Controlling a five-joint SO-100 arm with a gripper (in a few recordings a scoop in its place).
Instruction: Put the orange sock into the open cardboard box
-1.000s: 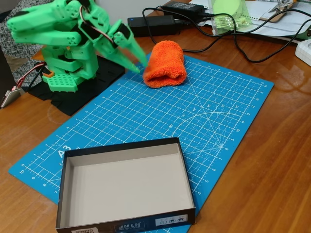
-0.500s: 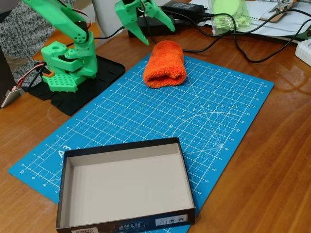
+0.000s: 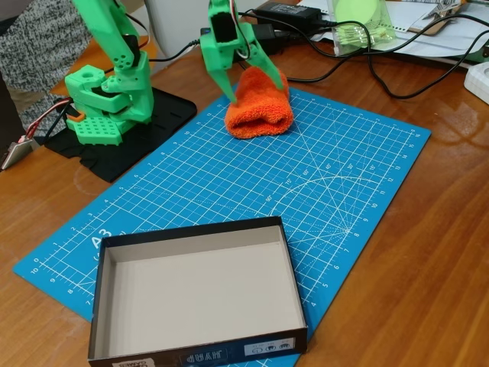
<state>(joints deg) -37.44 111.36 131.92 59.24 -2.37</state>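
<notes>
Open cardboard box (image 3: 197, 294) sat at six o'clock on blue cutting mat (image 3: 229, 183), grey-beige floor bare, white label on near wall. Orange sock (image 3: 260, 103) lay at twelve o'clock on mat's far end, well apart from box. Green gripper (image 3: 252, 86) pointed down over sock's far left part, fingers spread wide, one on either side of bundle's top; actual contact could not be told.

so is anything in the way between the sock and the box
Nothing visible is. The orange sock lies at the far end of the blue cutting mat, and only bare mat lies between it and the open cardboard box at the near end. The gripper is already at the sock, one finger on each side.
</notes>
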